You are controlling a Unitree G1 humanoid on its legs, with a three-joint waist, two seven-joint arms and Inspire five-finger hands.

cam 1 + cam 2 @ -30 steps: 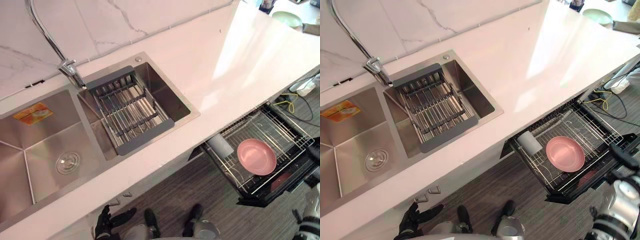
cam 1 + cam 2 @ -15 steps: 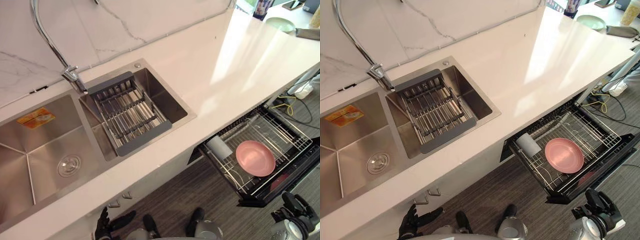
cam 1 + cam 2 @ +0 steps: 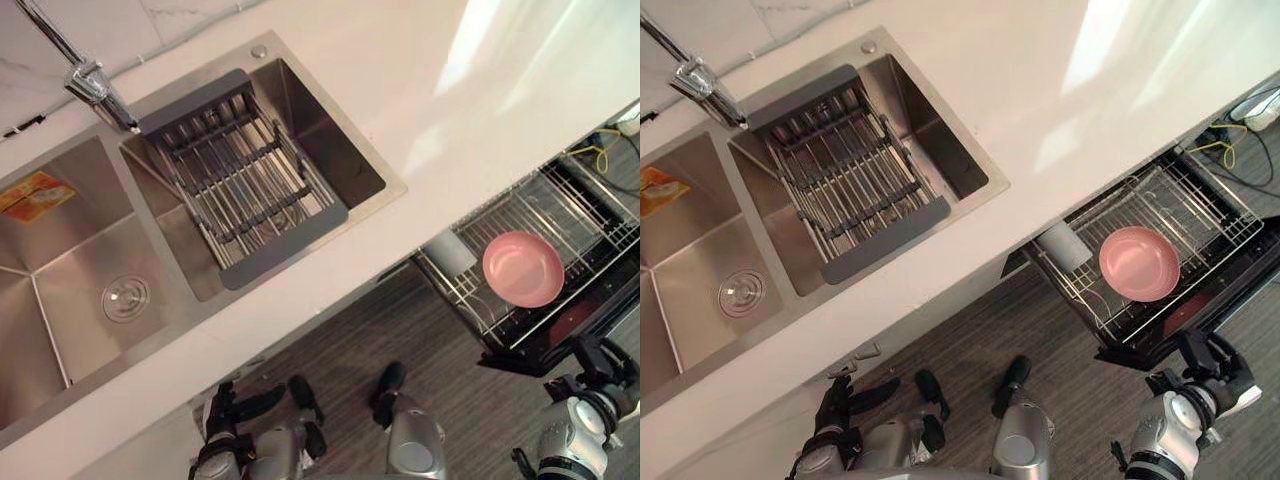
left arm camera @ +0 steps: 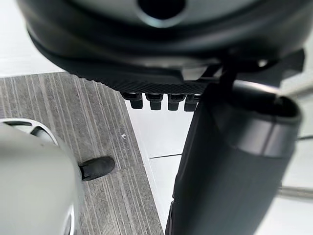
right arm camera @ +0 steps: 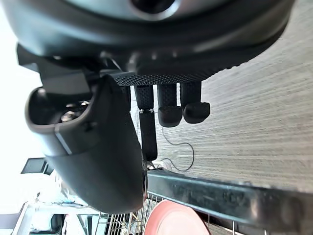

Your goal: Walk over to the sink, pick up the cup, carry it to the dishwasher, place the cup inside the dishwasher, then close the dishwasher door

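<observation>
The pale grey cup lies in the wire dishwasher rack by the round pink plate, while left hand hangs low, fingers spread, empty, and right hand is closed beside the rack

Nothing is legible; the orange label on the sink wall is too small.

Pale cup on its side — in the open dishwasher rack.
</observation>
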